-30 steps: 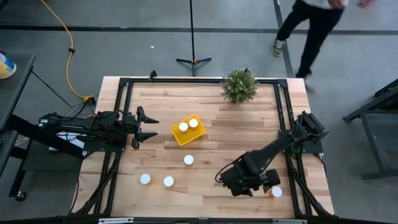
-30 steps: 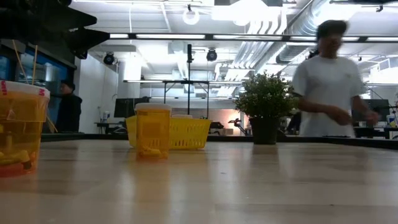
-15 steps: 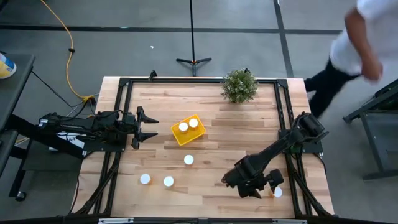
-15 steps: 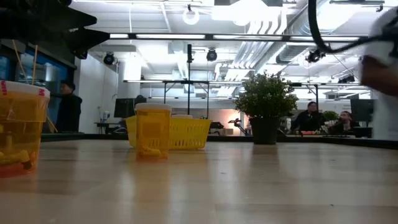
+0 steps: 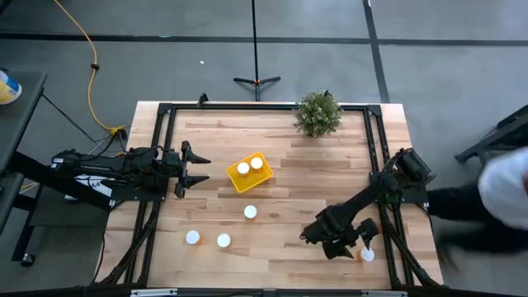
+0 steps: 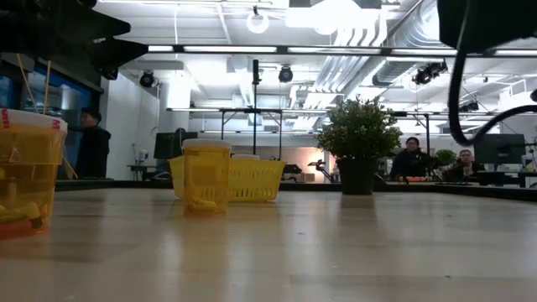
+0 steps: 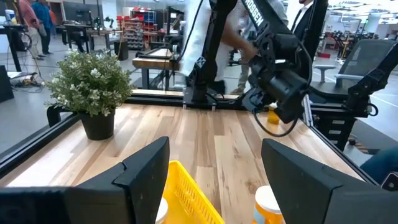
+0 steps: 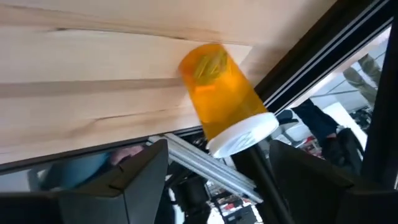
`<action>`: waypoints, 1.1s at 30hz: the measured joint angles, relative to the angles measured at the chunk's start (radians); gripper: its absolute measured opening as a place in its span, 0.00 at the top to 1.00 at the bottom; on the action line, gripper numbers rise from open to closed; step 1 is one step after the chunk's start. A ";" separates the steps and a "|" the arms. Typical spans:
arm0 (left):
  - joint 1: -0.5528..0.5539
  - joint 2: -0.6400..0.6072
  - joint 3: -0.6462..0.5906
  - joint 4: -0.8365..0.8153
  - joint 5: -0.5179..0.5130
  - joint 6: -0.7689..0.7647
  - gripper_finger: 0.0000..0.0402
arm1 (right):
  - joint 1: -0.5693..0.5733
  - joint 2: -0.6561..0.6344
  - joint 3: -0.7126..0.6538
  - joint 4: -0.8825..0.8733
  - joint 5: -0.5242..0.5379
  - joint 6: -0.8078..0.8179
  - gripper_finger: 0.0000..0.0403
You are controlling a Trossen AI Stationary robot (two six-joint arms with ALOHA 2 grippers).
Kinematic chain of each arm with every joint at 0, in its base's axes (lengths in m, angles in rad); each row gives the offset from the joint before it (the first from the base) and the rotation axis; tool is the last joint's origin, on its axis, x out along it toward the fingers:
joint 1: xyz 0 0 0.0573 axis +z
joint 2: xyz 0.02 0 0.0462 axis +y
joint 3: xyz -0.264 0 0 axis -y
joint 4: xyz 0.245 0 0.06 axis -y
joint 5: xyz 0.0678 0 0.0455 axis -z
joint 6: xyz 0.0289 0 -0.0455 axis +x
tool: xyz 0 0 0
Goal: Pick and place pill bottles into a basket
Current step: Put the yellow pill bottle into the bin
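Note:
The yellow basket stands mid-table with two white-capped pill bottles in it. Three bottles stand on the table at the near side. A further bottle stands by the near right corner. My right gripper is low and open next to this bottle. In the right wrist view the bottle's orange body lies ahead of the open fingers, apart from them. My left gripper waits open, left of the basket.
A green potted plant stands at the far edge. Black frame rails run along the table's sides, one close to the corner bottle. In the low view a bottle stands before the basket. A person is beyond the right edge.
My right gripper has gone toward the table's right edge, closer to the bottle at the near right corner, and has turned toward it. The bottles and basket have stayed put. A person has walked past the table's far right corner down its right side.

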 joint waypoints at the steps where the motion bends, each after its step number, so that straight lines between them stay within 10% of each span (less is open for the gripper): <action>1: 0.000 0.000 0.000 0.000 0.000 0.000 0.28 | 0.001 0.000 -0.007 0.000 -0.001 -0.011 0.32; 33: 0.000 0.000 0.000 -0.001 0.000 0.000 0.28 | 0.037 -0.001 -0.128 0.162 -0.031 -0.105 0.33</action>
